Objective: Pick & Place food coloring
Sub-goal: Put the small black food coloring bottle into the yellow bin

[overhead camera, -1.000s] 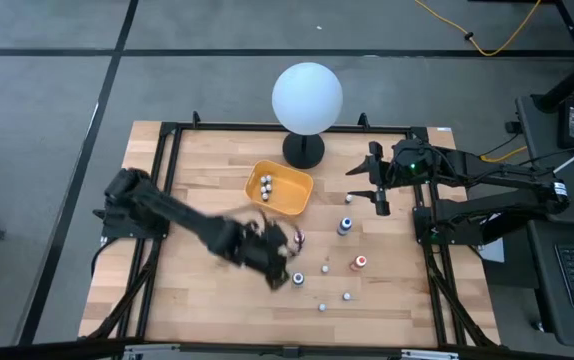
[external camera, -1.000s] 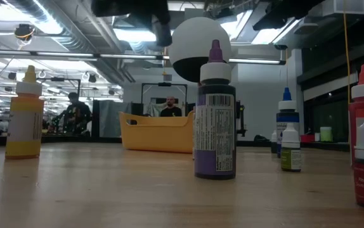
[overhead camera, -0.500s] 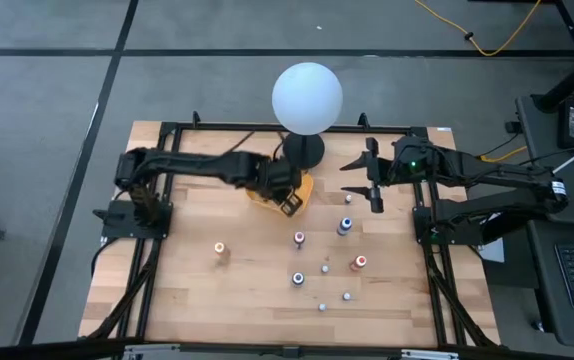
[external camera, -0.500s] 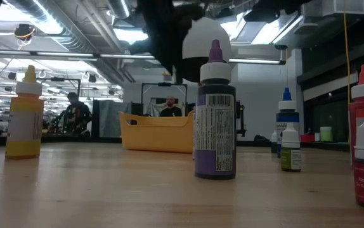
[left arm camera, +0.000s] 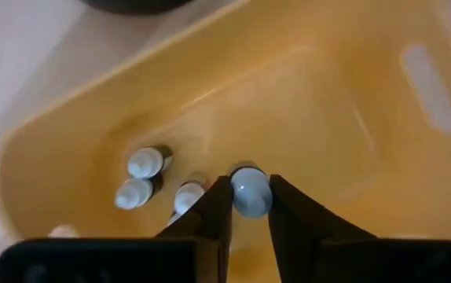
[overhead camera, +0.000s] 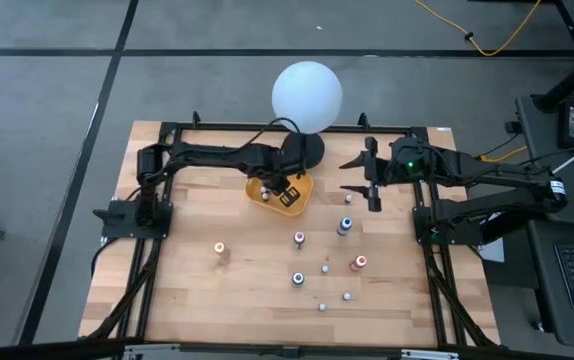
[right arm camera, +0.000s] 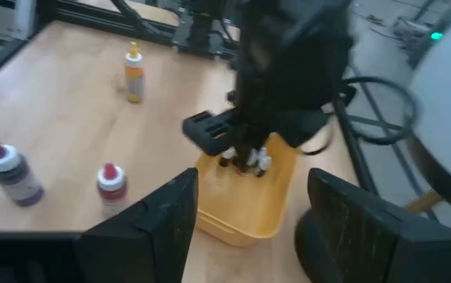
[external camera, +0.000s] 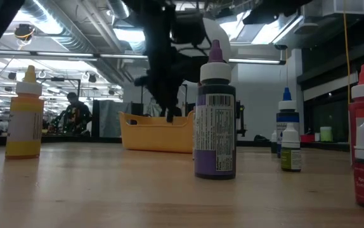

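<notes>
left gripper (left arm camera: 249,211) clamped on a small bottle (left arm camera: 250,191) over the yellow tray (overhead camera: 298,200) near the desk's back edge, four bottles (left arm camera: 148,162) inside; right gripper (overhead camera: 371,190) apart, waiting by the right edge.

Yellow-orange tray (overhead camera: 299,196) near table's (overhead camera: 187,270) back edge, white globe (overhead camera: 307,96) just behind it

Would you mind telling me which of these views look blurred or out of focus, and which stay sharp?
Right wrist view: the left arm over the yellow tray is smeared. Left wrist view: soft throughout, the pale-capped bottle between the fingers included. Low view: the purple bottle is crisp. High view: evenly lit, sharp.
</notes>
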Controlling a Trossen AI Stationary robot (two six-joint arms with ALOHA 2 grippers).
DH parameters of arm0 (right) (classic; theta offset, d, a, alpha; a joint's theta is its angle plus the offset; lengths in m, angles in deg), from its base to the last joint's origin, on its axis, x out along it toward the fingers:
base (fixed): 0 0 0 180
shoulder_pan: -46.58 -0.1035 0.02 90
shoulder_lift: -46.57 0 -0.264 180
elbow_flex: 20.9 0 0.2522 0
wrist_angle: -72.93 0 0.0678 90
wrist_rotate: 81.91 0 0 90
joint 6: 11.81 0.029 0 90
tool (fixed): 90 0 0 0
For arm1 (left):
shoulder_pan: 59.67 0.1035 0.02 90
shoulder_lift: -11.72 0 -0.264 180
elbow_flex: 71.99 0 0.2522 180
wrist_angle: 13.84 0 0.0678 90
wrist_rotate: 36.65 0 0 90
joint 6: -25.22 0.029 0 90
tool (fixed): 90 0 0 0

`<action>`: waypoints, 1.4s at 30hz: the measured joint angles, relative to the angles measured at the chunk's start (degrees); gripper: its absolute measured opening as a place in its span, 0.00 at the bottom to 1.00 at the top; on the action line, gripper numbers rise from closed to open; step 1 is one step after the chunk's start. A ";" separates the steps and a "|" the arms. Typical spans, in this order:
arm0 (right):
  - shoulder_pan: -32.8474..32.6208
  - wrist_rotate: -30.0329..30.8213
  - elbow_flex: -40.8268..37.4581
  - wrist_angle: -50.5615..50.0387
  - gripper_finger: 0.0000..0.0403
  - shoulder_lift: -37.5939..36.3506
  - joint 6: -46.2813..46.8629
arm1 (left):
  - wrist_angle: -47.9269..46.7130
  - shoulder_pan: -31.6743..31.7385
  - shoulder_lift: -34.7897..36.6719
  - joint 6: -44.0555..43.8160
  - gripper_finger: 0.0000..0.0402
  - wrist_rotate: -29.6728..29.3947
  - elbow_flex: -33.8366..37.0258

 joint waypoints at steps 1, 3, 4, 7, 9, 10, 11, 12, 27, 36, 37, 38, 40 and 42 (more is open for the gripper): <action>0.02 0.33 0.00 -0.20 0.60 0.00 -0.02 | 1.25 0.04 -0.15 -0.22 0.15 -0.11 1.27; 0.05 1.08 0.00 -0.47 0.60 0.00 -0.05 | 3.44 0.02 -0.08 -0.43 0.15 -0.74 3.67; 0.07 1.39 0.00 -0.52 0.60 0.00 -0.07 | 4.85 0.04 0.03 -0.45 0.15 -0.92 4.39; 0.07 1.99 0.00 -0.64 0.60 0.00 -0.05 | 6.96 0.10 0.26 -0.40 0.15 -1.38 6.29; 0.21 1.99 0.00 -0.64 0.60 0.00 -0.06 | 8.42 0.09 0.26 -0.38 0.15 -2.40 7.18; 0.28 1.99 0.00 -0.60 0.60 0.00 -0.03 | 9.08 0.11 0.26 -0.38 0.15 -2.85 7.30; 0.35 1.99 0.00 -0.51 0.60 0.00 0.12 | 9.45 0.15 0.26 -0.22 0.15 -3.07 7.30; 0.39 1.99 0.00 -0.52 0.60 0.00 0.21 | 9.46 0.28 0.26 0.32 0.15 -3.44 7.30; 0.44 1.92 0.00 -1.47 0.60 0.00 0.36 | 9.62 2.27 0.26 4.56 0.15 -4.11 7.32; 0.44 1.79 0.00 -1.66 0.60 0.00 0.39 | 9.68 2.38 0.26 4.58 0.15 -5.22 7.34; 0.44 1.79 0.00 -1.66 0.60 0.00 0.37 | 9.70 2.38 0.26 4.52 0.15 -5.08 7.34; 0.44 1.79 0.00 -1.68 0.60 0.00 0.35 | 9.70 2.38 0.26 3.99 0.15 -4.72 7.34; 0.44 1.79 0.00 -1.70 0.60 0.00 0.31 | 9.77 1.91 0.15 3.45 0.15 -4.60 7.34; 0.44 1.80 0.00 -1.72 0.60 0.00 0.31 | 9.68 1.58 -0.02 3.31 0.15 -5.62 7.34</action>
